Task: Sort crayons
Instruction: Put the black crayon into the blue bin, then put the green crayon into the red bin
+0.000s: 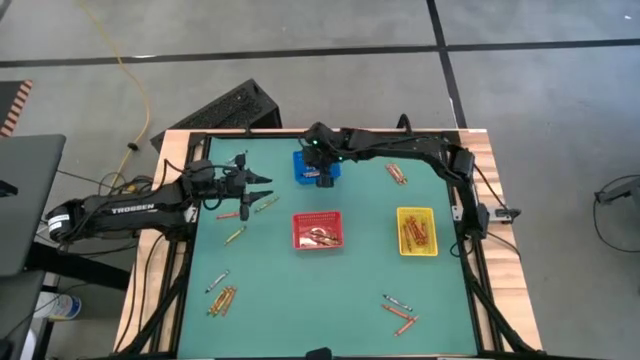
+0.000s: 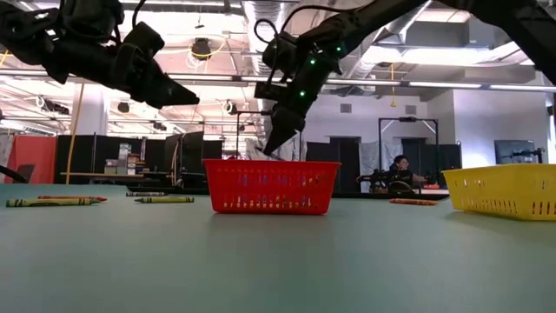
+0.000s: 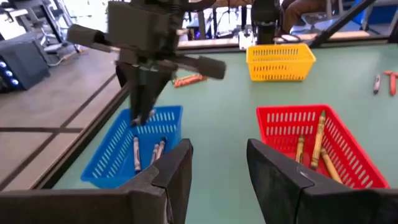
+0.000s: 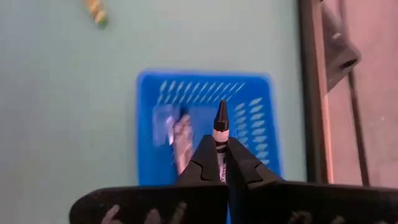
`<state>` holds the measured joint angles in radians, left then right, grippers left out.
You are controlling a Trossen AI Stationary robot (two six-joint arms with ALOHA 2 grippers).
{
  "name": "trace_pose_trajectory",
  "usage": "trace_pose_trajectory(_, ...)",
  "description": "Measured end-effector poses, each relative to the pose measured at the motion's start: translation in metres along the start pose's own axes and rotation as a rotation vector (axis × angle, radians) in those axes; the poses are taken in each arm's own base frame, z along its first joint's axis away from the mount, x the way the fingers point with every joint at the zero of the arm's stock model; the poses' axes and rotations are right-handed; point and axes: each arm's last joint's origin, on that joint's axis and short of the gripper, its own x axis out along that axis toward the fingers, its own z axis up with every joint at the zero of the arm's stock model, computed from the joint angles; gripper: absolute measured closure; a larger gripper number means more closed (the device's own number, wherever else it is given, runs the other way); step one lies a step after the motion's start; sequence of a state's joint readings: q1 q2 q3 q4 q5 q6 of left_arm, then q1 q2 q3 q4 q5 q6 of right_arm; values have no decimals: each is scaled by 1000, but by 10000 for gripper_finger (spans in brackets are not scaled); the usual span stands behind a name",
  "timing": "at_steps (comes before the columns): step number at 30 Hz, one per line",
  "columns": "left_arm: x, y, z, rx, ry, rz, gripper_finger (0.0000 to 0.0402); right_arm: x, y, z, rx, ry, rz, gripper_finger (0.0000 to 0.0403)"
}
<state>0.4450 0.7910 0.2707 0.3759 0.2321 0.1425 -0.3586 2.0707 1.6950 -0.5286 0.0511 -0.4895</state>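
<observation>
My right gripper [image 4: 220, 163] hangs over the blue basket [image 4: 249, 112] at the far middle of the table, shut on a dark grey crayon [image 4: 220, 124]. From the left wrist view it shows as my right gripper [image 3: 142, 115] just above that basket, where two or three crayons [image 3: 138, 152] lie. My left gripper [image 1: 266, 191] stands open above the mat left of the baskets, holding nothing. The red basket [image 1: 319, 231] and the yellow basket [image 1: 416, 230] hold crayons. Loose crayons [image 1: 222, 297] lie on the mat. My right gripper pinches the dark grey crayon between its two fingers, by its shaft [image 4: 219, 144]. The crayon lies along the fingers, with its pointed tip [image 4: 221, 111] sticking out past them. The fingers slant down from the table's right. The crayon is clear of the basket below.
Loose crayons lie in groups: near left [image 1: 222, 297], left of the red basket [image 1: 236, 235], by my left gripper [image 1: 265, 204], far right [image 1: 397, 174] and near right [image 1: 400, 312]. Bare mat lies between the baskets and the near edge.
</observation>
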Motion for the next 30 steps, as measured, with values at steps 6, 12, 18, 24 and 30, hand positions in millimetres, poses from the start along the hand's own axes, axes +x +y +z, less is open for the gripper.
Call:
trace_pose_trajectory(6, 0, 0, -1, 9, 5, 0, 258, 6, -3, -5, -27, 26, 8, 398)
trace_pose_trajectory(12, 0, 0, -1, 4, 7, 2, 258, 5, -5, -11, -26, 57, 39, 374)
trace_pose_trajectory(18, 0, 0, -1, -8, 11, 12, 258, 5, -7, -13, -22, 62, 54, 322)
trace_pose_trajectory(24, 0, 2, -3, -20, 37, 73, 258, -11, -7, -14, -76, 87, 75, 304)
trace_pose_trajectory(30, -2, 8, -15, -66, 171, 257, 259, -64, -12, -14, -50, 59, 168, 305)
